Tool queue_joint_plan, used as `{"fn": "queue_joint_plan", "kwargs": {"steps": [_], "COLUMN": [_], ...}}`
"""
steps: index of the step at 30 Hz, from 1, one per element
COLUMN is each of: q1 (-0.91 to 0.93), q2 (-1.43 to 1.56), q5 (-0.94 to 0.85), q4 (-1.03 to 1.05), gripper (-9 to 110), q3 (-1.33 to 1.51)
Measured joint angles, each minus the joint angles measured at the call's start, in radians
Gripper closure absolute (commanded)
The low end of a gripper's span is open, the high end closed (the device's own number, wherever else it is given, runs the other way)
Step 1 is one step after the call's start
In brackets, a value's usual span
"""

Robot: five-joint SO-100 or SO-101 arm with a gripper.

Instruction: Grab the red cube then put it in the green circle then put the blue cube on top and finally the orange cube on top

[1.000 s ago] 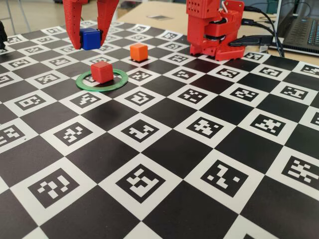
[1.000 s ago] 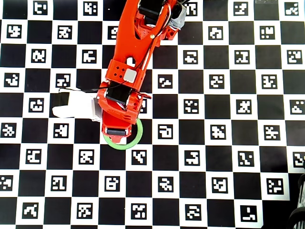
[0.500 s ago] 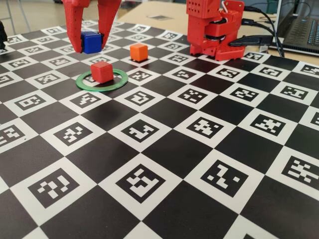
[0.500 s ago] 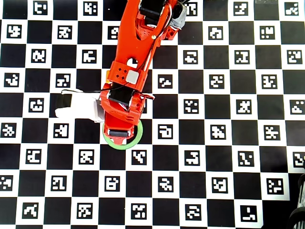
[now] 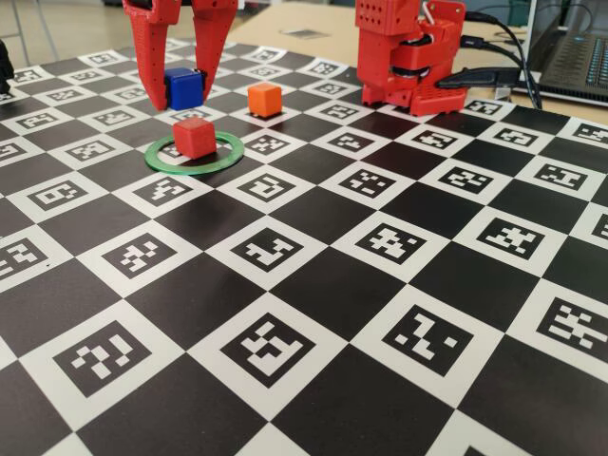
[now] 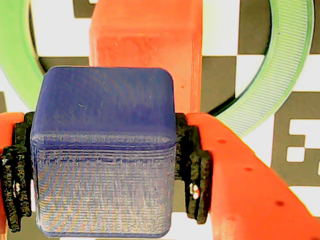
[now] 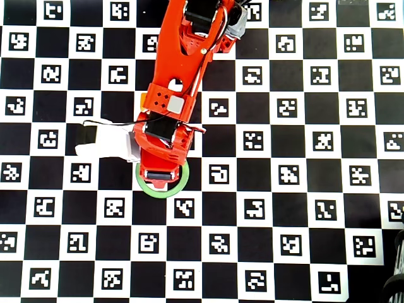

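Gripper [image 5: 180, 98] clamped on blue cube [image 5: 184, 87], now carried nearer, above red cube [image 5: 194, 137] in green circle [image 5: 226, 157]; stacking imminent.

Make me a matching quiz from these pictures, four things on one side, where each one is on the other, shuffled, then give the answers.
Things:
1. red cube
2. blue cube
3. orange cube
4. green circle

Places:
A. held off the board in the gripper
B. flat on the board, ringing a cube
C. on the board, outside the ring
D. on the board, inside the ring

Pairs: 1-D, 2-A, 3-C, 4-B
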Motion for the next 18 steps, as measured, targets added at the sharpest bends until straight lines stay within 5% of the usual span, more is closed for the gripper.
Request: {"fn": "queue_joint_plan", "kwargs": {"steps": [18], "q1": [-0.017], "q2": [-0.008], "q5": [-0.003], "q4": [0.000], "gripper": [92], "q3": [0.028]}}
